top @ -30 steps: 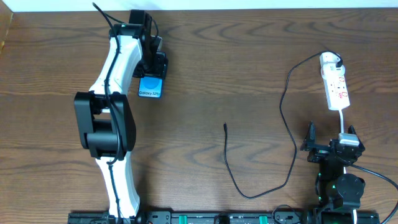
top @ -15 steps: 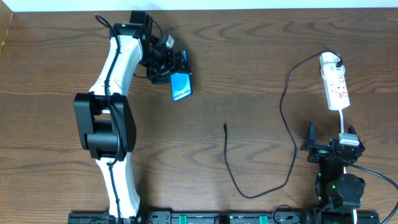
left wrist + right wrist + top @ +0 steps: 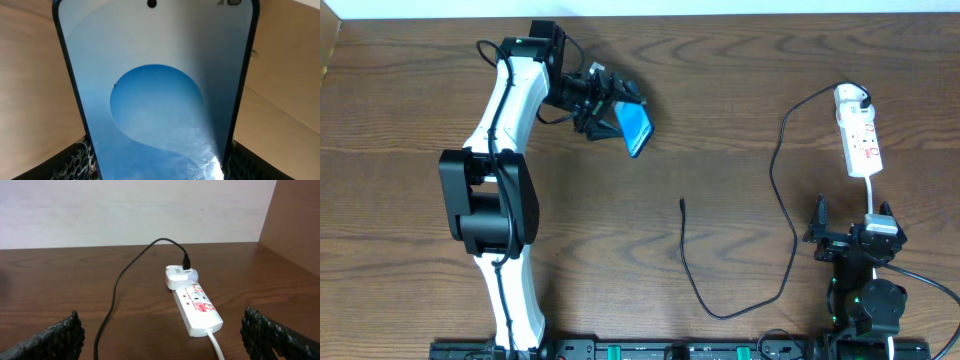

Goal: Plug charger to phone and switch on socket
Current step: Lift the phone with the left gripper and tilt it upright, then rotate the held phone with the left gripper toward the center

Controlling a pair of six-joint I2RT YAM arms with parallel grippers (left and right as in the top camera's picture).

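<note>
My left gripper (image 3: 610, 112) is shut on the phone (image 3: 636, 129) and holds it tilted above the table at the back left. The phone's blue screen fills the left wrist view (image 3: 155, 95) between the two fingers. The charger's black cable (image 3: 782, 190) runs from an adapter in the socket (image 3: 859, 142), a white power strip at the far right, and curves down to a free plug tip (image 3: 681, 204) near the table's middle. My right gripper (image 3: 850, 238) is open and empty at the front right. The socket (image 3: 196, 305) lies just ahead of it.
A white cord (image 3: 216, 342) leaves the socket's near end towards my right gripper. A white adapter (image 3: 180, 275) sits in the socket's far end. A wooden side wall (image 3: 295, 225) stands at the right, a pale wall behind the table.
My left gripper has lifted the phone off the table and carried it to the right, turning it from flat to tilted. The right arm, cable and socket have not moved.
</note>
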